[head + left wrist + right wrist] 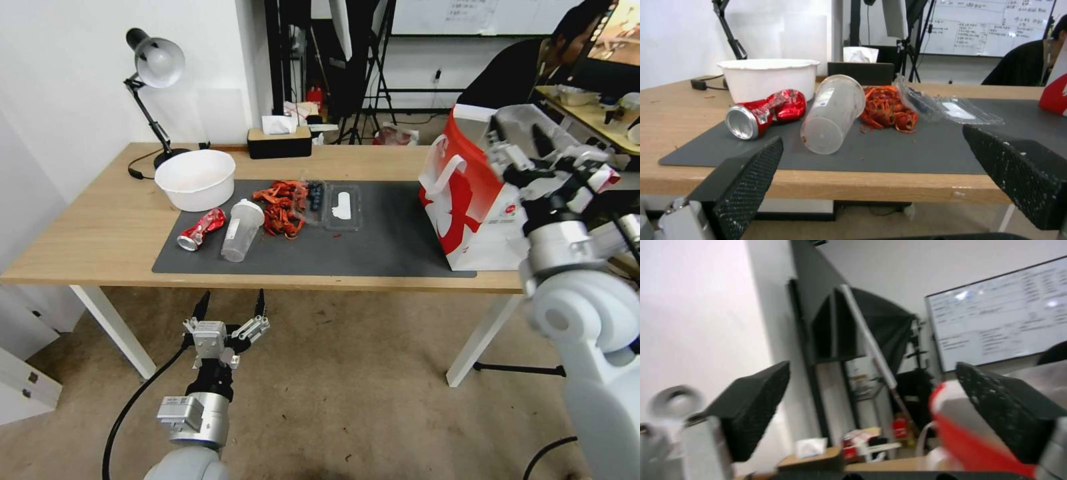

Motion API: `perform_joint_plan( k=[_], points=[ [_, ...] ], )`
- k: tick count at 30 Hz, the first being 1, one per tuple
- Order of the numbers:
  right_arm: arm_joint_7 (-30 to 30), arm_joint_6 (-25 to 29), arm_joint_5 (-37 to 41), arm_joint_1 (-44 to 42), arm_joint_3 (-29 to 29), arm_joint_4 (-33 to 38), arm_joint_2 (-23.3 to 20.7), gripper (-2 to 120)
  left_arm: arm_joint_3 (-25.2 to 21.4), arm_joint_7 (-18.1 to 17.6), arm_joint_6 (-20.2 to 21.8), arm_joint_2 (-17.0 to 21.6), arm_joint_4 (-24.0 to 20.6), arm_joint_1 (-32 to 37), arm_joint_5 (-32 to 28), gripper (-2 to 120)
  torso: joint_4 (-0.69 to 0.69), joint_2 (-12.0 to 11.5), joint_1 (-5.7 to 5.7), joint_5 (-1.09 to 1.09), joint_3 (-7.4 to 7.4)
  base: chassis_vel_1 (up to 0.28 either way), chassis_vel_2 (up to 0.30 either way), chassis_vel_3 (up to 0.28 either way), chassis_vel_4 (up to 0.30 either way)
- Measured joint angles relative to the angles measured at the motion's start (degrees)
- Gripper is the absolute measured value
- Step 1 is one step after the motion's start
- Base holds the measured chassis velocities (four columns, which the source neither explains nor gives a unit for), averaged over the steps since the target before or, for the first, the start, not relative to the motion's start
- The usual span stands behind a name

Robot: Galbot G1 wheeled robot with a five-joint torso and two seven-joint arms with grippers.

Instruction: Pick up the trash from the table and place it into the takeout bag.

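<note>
On the table (100, 233), a crushed red can (201, 229) (766, 111) and a clear shaker cup (241, 230) (833, 113) lie on their sides at the left end of the dark mat (387, 247). Beside them sit a heap of red shells (283, 207) and a flat clear plastic box (340, 207). The takeout bag (467, 207) stands upright at the mat's right end. My left gripper (230, 303) (871, 133) is held open in front of the table's front edge, facing the can and cup. My right gripper (519, 133) (871, 366) is raised over the bag's mouth, open and holding nothing.
A white bowl (195, 179) stands behind the can, with a desk lamp (155, 67) and a dark tissue box (279, 140) along the back edge. Bare mat stretches between the plastic box and the bag. Stands and a seated person are behind the table.
</note>
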Motion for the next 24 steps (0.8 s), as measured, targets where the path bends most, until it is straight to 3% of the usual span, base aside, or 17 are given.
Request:
perform_joint_plan(
  k=[8,15,24],
  points=[
    [-4.8,3.2,-4.0,-7.9,-4.4,2.4,1.7,100,-0.2,0.0,0.0,0.2,0.3,-0.1,-0.3,100,0.00,0.0,0.00,0.00,0.00,0.000,0.000,0.000,0.000],
    [-4.2,5.0,-10.5,-13.7,-5.7,2.3,2.3,100,-0.2,0.0,0.0,0.3,0.9,-0.5,-0.5,100,0.00,0.0,0.00,0.01,0.00,0.000,0.000,0.000,0.000],
    [-2.1,13.8,-19.4,-26.8,-5.1,-0.8,3.9,100,-0.3,0.0,0.1,0.6,1.9,-1.4,-0.9,100,-0.01,0.0,0.00,0.01,0.00,0.000,0.000,0.000,0.000]
  ],
)
